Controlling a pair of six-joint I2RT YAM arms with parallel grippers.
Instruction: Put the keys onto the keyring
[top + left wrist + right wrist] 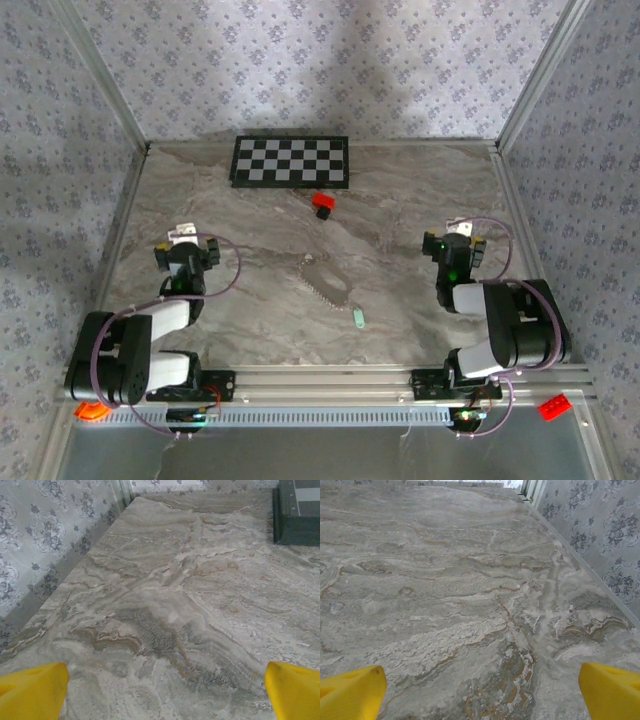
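Status: both of my end effectors stand wide and hold nothing. From above, the left end effector hangs over the left of the worktop and the right end effector over the right, with the task items between them and well apart from both. Each wrist view has only veined marble between the yellow fingertips, so neither arm is lined up on a target. The key, silver with a mint-green head, lies flat near the front middle. The keyring, a jagged metal loop, runs diagonally up and left from just beside it; whether they touch is too small to tell. A red block sits further back near the checkerboard, out of the working path. Judgement: the step in hand is the approach, with nothing done on the task. Plan: send the right arm to the key and the left to the far end of the keyring. The key is thin and flat, so I should straddle it squarely, close slowly, and leave its hole clear. The loop may slide, so steady it first.
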